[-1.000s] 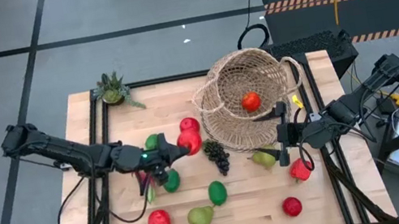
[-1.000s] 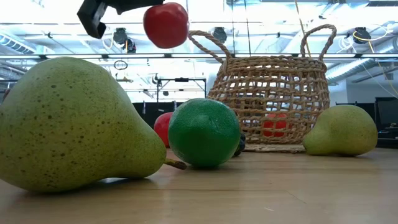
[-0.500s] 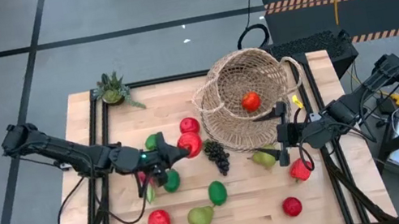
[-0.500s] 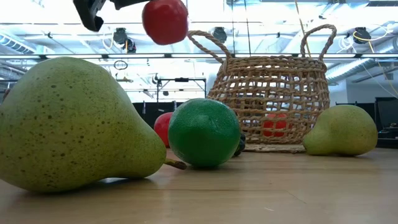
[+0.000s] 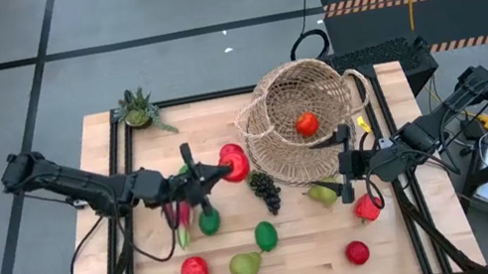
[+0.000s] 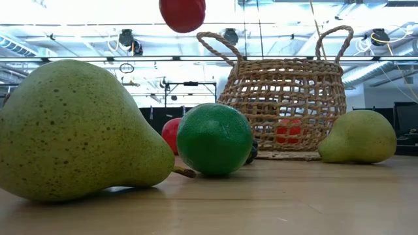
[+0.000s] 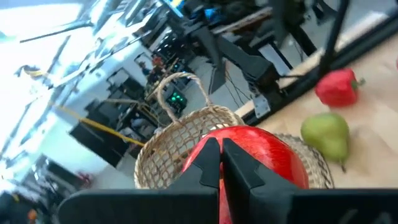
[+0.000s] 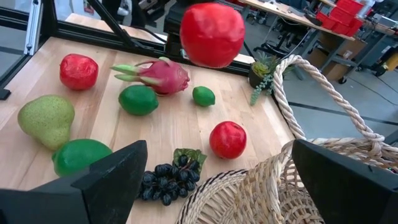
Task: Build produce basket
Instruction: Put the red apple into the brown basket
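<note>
1. I have the left end effector (image 5: 220,169) clamped on a red apple (image 5: 235,164), held in the air just beside the basket (image 5: 308,131) on its left-arm side; in the low view the apple (image 6: 182,13) hangs higher than the basket's rim.
2. My right end effector (image 5: 343,166) sits with its fingers spread wide and holding nothing, close against the basket's near side.
3. The basket stands on the bench (image 5: 210,113) toward the right arm's end, with one orange-red fruit (image 5: 306,125) inside it.
4. Just beside the basket, under the held apple, I see a second red apple (image 8: 227,139) and dark grapes (image 5: 264,190).
5. A pear (image 5: 322,193) and a red piece (image 5: 367,207) lie near the basket's near side, by the right end effector.
6. Farther from the basket: a dragon fruit (image 8: 158,76), limes (image 5: 265,235), another pear (image 5: 244,266) and two more red apples (image 5: 194,269).
7. A spiky potted plant (image 5: 138,109) stands well apart from the basket, at the bench's far corner on the left arm's side.
</note>
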Controlling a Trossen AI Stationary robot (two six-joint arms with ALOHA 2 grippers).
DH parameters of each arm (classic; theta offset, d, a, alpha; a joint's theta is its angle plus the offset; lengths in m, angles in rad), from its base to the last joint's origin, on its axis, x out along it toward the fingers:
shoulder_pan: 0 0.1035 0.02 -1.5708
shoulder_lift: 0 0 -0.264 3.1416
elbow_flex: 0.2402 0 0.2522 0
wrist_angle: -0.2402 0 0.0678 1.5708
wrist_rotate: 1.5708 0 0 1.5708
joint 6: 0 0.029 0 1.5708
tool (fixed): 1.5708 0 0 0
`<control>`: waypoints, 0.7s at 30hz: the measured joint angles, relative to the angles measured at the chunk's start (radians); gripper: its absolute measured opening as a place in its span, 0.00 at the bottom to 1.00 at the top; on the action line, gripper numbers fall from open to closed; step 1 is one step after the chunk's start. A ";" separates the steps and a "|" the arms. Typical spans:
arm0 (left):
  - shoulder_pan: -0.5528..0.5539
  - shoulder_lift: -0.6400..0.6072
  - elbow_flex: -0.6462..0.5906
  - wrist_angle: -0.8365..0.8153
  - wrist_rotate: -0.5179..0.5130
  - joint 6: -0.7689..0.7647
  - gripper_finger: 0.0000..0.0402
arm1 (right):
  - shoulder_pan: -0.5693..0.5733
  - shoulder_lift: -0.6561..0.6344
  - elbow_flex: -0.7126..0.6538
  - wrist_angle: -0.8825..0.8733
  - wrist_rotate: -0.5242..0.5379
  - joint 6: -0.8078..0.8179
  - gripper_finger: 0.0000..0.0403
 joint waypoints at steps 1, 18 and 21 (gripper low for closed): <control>0.007 0.000 0.000 0.004 0.000 -0.023 0.00 | 0.000 0.000 0.000 0.000 0.000 0.001 0.98; 0.082 0.000 0.000 0.177 0.019 -0.509 0.00 | 0.000 0.000 0.000 0.061 0.002 -0.020 0.98; 0.086 0.000 0.000 0.183 0.019 -0.550 0.00 | 0.000 0.000 0.000 0.061 0.002 -0.020 0.98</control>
